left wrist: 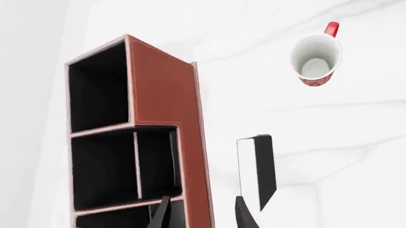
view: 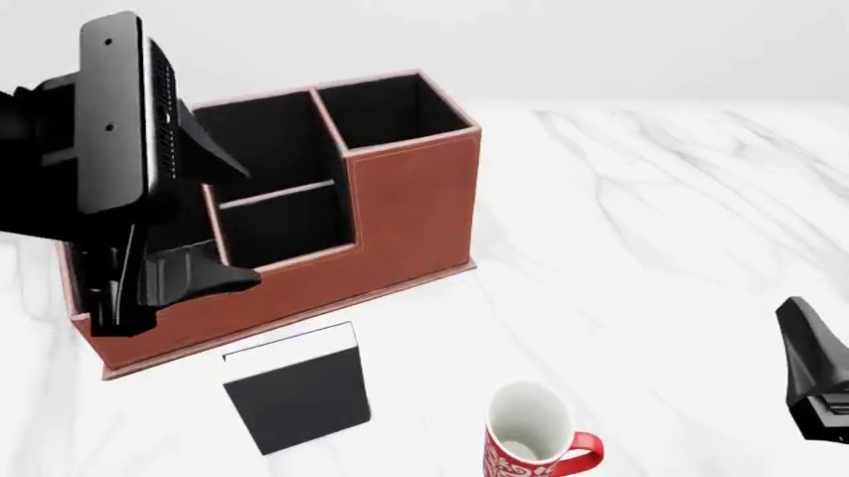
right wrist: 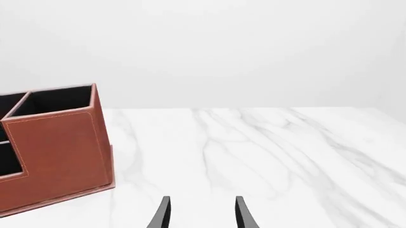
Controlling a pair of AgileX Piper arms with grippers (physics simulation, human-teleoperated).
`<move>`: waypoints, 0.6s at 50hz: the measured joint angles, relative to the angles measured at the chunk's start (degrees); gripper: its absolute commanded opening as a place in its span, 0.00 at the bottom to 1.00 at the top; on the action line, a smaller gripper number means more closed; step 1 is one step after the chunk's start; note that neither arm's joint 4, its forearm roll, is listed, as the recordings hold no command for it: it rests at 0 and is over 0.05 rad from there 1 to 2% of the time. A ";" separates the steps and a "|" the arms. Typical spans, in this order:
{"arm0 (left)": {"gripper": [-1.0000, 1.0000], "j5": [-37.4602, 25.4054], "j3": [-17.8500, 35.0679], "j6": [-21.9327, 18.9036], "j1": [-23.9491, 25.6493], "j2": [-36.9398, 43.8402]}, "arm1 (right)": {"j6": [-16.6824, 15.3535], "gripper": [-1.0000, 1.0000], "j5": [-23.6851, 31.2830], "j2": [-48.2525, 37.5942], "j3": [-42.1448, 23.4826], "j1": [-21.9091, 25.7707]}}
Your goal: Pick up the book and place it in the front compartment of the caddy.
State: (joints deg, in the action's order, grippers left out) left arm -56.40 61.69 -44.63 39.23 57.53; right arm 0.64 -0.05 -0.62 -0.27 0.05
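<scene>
The black book [view: 294, 390] stands upright on the table just in front of the caddy [view: 398, 214], its white page edge on top. It also shows in the left wrist view [left wrist: 261, 166], beside the caddy's outer wall [left wrist: 168, 118]. My left gripper [left wrist: 201, 216] is open and empty. In the front view it [view: 133, 296] hangs over the caddy's front left part, left of the book. My right gripper [right wrist: 201, 214] is open and empty, low over the table at the right edge [view: 816, 370], far from the book. The caddy's right end [right wrist: 60, 142] shows in the right wrist view.
A red mug [view: 534, 439] with a white inside stands upright near the table's front edge, to the right of the book. It also shows in the left wrist view [left wrist: 316, 54]. The table [view: 663, 219] is white marble.
</scene>
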 measured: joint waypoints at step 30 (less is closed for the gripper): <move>1.00 3.04 -5.55 1.50 1.69 6.28 | 0.00 1.00 0.00 0.00 0.00 0.00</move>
State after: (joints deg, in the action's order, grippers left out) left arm -53.36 56.14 -43.13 40.91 63.80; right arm 0.64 -0.05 -0.63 -0.27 0.05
